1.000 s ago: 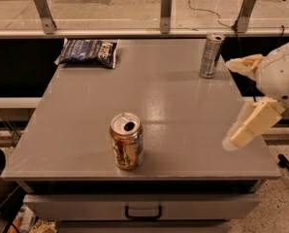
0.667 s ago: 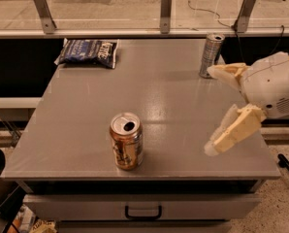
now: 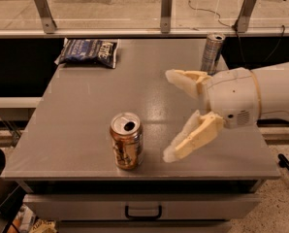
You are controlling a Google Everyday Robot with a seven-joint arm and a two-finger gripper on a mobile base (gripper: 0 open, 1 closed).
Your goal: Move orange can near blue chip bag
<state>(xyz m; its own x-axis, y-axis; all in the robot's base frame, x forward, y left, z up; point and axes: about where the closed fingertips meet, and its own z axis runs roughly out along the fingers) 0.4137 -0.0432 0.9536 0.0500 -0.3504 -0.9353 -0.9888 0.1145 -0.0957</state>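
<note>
While gripper [image 3: 168,114] is hovering over counter [image 3: 86,115], fingers [image 3: 198,132] gaping empty, upright orange can [image 3: 127,142] is standing leftward, beside lower finger.

A grey table [image 3: 76,130] fills the middle of the view, and the drawer [image 3: 86,207] under its front edge carries a dark handle [image 3: 143,211]. A tall, slim silver can [image 3: 212,51] stands upright near the table's far right corner, just behind the gripper [image 3: 168,114], which hangs over the right half of the tabletop. Behind the table runs a low rail with three metal posts [image 3: 166,11], beyond it is pale floor with dark cables [image 3: 202,4], and some colourful clutter [image 3: 30,220] lies on the floor at lower left.
</note>
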